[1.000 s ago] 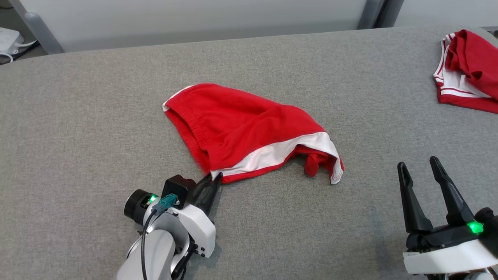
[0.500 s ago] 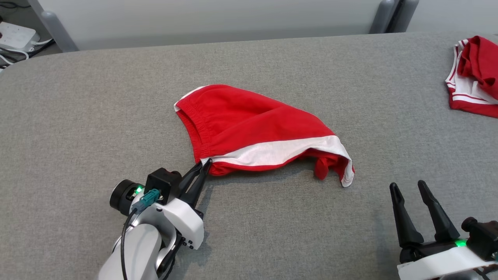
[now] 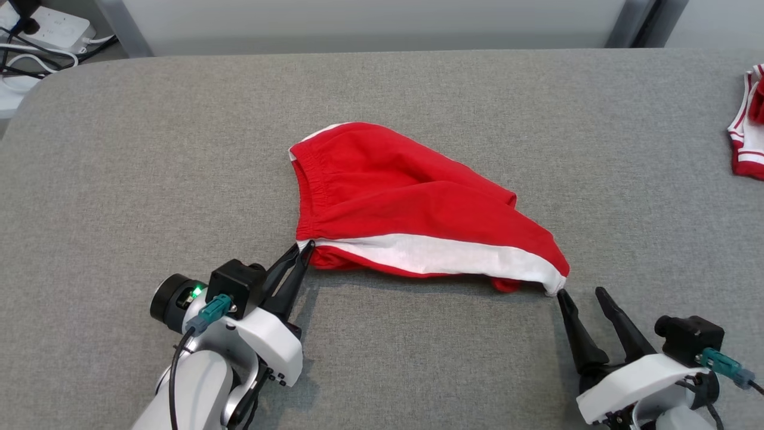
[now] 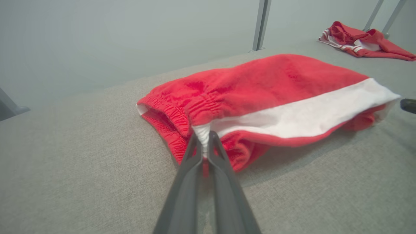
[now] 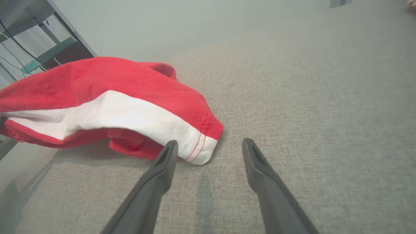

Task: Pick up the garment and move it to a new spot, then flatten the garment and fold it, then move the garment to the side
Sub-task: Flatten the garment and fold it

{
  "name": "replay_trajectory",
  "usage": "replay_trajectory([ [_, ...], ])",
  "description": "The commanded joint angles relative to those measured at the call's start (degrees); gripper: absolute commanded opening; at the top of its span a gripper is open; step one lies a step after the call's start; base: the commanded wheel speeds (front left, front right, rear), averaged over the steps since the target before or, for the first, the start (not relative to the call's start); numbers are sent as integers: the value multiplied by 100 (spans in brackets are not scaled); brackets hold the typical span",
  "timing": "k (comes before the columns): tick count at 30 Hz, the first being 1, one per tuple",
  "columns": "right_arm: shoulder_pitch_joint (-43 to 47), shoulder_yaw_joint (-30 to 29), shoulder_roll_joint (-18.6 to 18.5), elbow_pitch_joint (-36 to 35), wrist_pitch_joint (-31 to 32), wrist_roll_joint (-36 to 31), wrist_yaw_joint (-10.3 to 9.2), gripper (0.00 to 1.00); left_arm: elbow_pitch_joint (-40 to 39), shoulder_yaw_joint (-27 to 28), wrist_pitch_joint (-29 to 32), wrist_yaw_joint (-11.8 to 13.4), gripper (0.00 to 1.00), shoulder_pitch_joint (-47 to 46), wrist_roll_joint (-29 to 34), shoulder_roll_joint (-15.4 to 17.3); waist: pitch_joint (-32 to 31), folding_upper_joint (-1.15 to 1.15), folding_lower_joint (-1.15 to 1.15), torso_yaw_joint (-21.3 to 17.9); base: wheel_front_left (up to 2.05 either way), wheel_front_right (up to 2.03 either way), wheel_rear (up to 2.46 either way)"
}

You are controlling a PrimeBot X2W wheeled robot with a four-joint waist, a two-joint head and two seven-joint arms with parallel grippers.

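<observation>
Red shorts [image 3: 406, 203] with a white side stripe lie on the grey table, partly lifted and stretched along their near edge. My left gripper [image 3: 303, 249] is shut on the waistband corner where the stripe begins, and the left wrist view shows that pinch on the shorts [image 4: 260, 94] from close by, at my left gripper [image 4: 204, 143]. My right gripper [image 3: 580, 291] is open just short of the stripe's hem corner. In the right wrist view the shorts [image 5: 97, 94] end at that hem corner, which lies between the tips of my right gripper [image 5: 209, 144], nearer the left finger.
A second red and white garment [image 3: 749, 125] lies at the table's right edge, also as the other garment [image 4: 360, 40] far back in the left wrist view. The grey table [image 3: 149, 149] spreads wide around the shorts. Power strips and cables [image 3: 42, 36] sit beyond the far left corner.
The head camera has shifted. My left gripper kept its hold and the shorts now stretch out longer to the right. My right gripper has come in to the hem corner.
</observation>
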Motion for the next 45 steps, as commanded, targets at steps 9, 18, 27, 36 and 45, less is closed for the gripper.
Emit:
replay_trajectory([
  [9,-625,489,-58,689,-68,287,23,98,-485,141,90,124,0,3,-69,155,109,0,0,124,0,0,0],
  [18,-889,825,-85,1034,-84,423,23,35,-640,111,128,186,0,37,-99,189,172,0,0,181,0,0,0],
  [27,-837,295,-268,385,-85,99,23,0,-790,141,18,258,0,32,-141,212,122,0,0,175,0,0,0],
  [36,-587,-617,-721,-1331,-86,-296,23,0,-1773,318,85,121,0,-118,-414,385,-227,0,0,28,0,0,0],
  [45,-625,-1428,-1287,-2679,-2,-438,23,0,-3518,553,1371,-138,0,-645,-1188,917,-896,0,0,-44,0,0,0],
])
